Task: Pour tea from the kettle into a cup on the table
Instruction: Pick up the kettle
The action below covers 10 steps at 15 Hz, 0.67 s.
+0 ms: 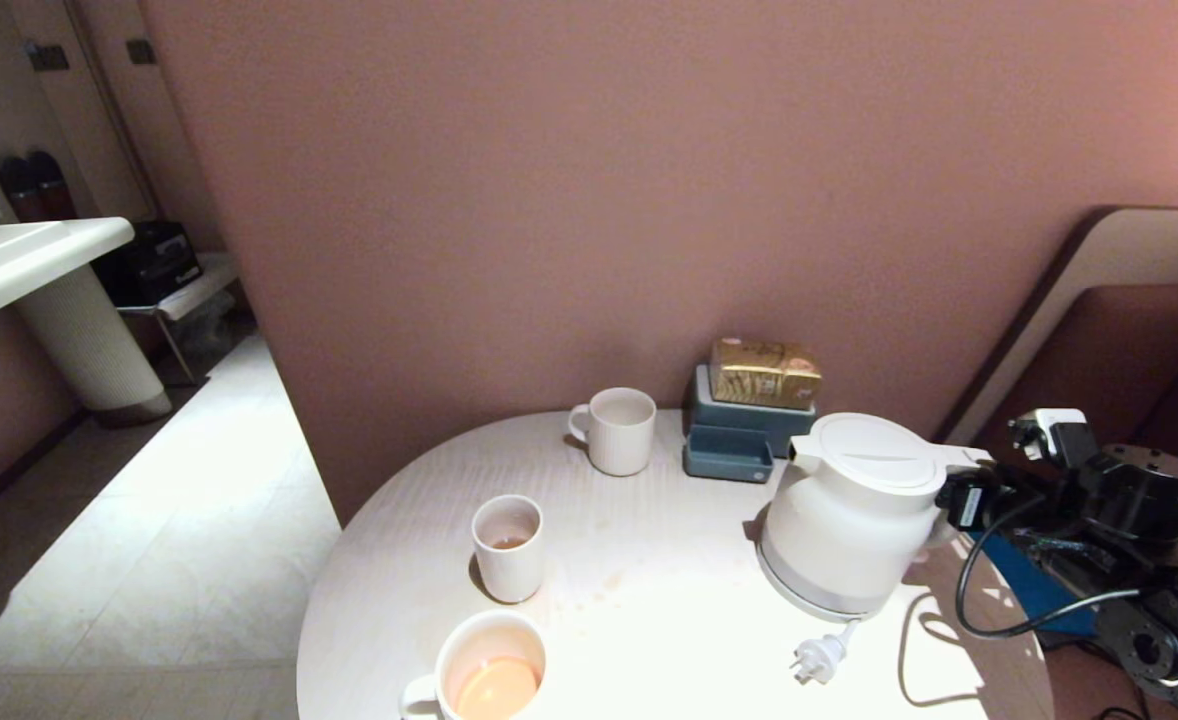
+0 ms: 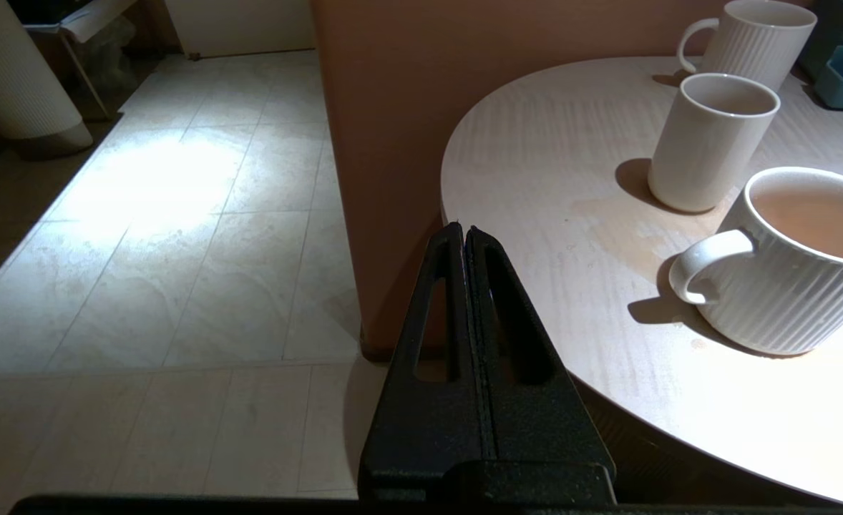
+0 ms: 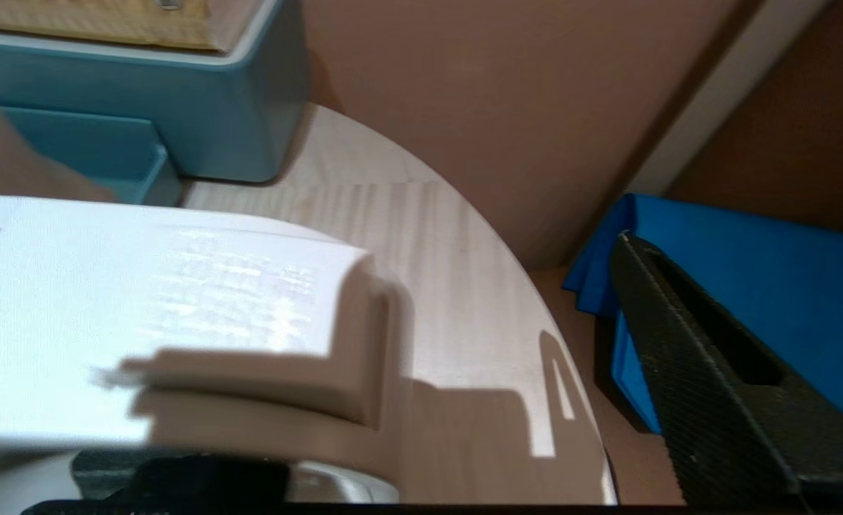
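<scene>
The white kettle [image 1: 854, 520] stands on the right part of the pale round table [image 1: 649, 560], spout towards the back left. My right gripper [image 1: 959, 500] is at its angular handle [image 3: 307, 343] and open: one black finger [image 3: 686, 343] stands well clear of the handle, the other shows only as a dark edge beneath it. A wide ribbed mug [image 1: 494, 665] at the front holds orange-brown tea [image 2: 822, 214]. A plain cup [image 1: 509, 545] behind it holds a little tea. My left gripper [image 2: 463, 230] hangs shut and empty beside the table's left edge.
A second ribbed mug [image 1: 617, 430] stands at the back near a blue-grey box [image 1: 744, 430] topped by a golden packet. The kettle's loose plug [image 1: 817, 662] lies at the front right. Blue cloth [image 3: 751, 272] lies off the table's right edge. The wall runs close behind.
</scene>
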Available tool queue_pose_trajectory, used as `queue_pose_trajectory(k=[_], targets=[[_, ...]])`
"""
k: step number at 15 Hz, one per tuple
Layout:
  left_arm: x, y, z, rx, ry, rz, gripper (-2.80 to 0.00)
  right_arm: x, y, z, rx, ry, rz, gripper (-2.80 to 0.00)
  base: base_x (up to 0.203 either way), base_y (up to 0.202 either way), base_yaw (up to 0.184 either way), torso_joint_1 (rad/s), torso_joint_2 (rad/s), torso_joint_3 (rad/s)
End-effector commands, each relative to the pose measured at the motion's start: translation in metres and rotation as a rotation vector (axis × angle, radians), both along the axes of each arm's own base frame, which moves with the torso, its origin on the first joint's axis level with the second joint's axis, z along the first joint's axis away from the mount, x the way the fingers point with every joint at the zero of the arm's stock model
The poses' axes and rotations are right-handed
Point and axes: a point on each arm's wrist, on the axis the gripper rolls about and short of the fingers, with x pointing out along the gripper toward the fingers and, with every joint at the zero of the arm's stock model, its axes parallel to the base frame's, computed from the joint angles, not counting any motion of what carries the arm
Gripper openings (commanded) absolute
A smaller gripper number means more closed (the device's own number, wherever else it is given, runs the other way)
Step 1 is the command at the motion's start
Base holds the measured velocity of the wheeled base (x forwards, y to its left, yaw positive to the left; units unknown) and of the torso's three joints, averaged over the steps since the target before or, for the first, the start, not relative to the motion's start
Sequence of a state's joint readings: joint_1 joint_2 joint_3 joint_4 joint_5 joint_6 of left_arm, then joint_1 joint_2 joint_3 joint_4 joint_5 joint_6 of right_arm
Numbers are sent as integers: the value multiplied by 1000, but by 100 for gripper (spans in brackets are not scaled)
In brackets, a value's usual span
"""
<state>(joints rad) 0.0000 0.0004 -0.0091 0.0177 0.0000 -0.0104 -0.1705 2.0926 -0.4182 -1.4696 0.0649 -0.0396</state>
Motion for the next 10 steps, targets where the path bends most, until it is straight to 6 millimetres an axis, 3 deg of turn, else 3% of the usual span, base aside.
queue_pose_trajectory(k=[1,10], targets=[[0,0,0,0,0,0,-280,2,4,-1,-1,-5,14,0,0,0,0,0,0,0],[0,0,0,0,-1,0,-280,2,8,-2,-6,0,11,0,0,0,0,0,0,0]])
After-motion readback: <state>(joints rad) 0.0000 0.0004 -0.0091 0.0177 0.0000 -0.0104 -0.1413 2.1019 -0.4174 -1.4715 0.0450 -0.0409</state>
